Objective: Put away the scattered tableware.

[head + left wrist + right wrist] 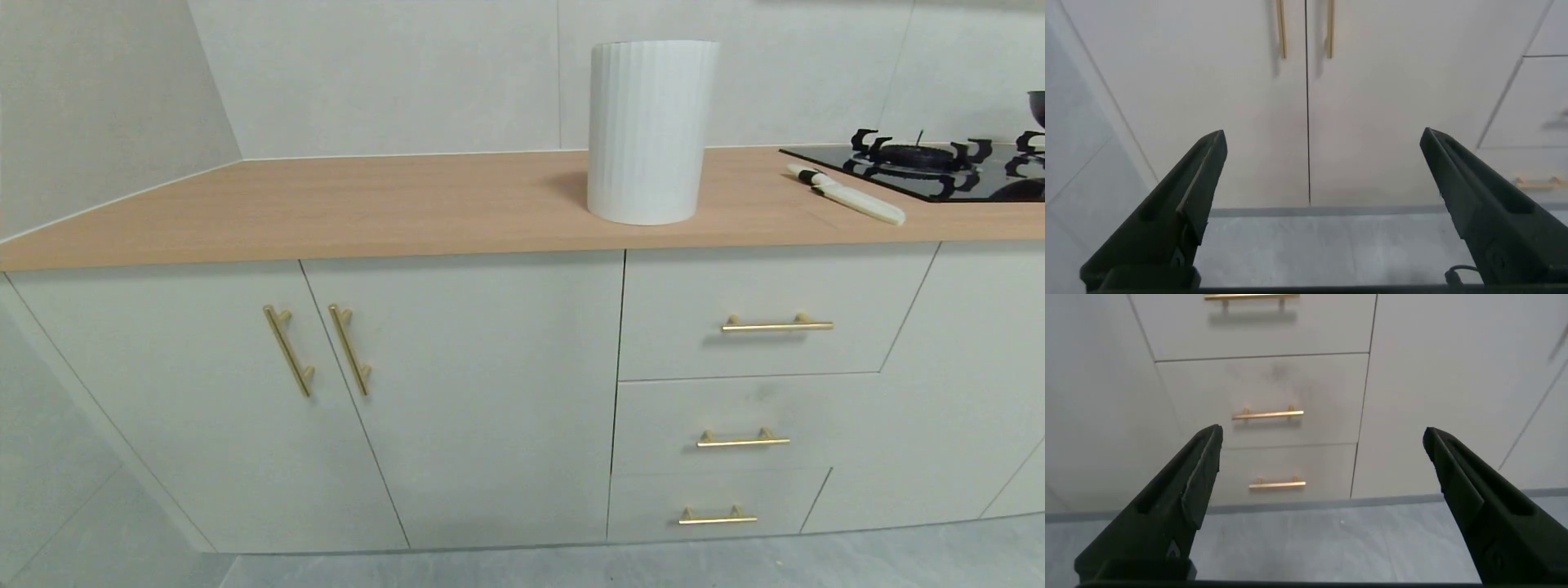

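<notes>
Cream black-banded utensil (853, 198) | laid flat on wooden counter (408, 204), 3 o'clock of white ribbed cylindrical holder (651, 131) | judged light, rigid, slippery; to be pinched mid-length | left jaws apart, right jaws apart, both empty

Kitchen, wooden countertop (367, 204), black gas hob (939, 186), pale cabinets (473, 392) with brass handles (287, 351), tiled wall (392, 73)

The light is soft and even. The white ribbed container (651, 131) throws a faint shadow to its left on the worktop (367, 204); the straight edges of the cabinet (490, 392) bend near the head view's borders
</notes>
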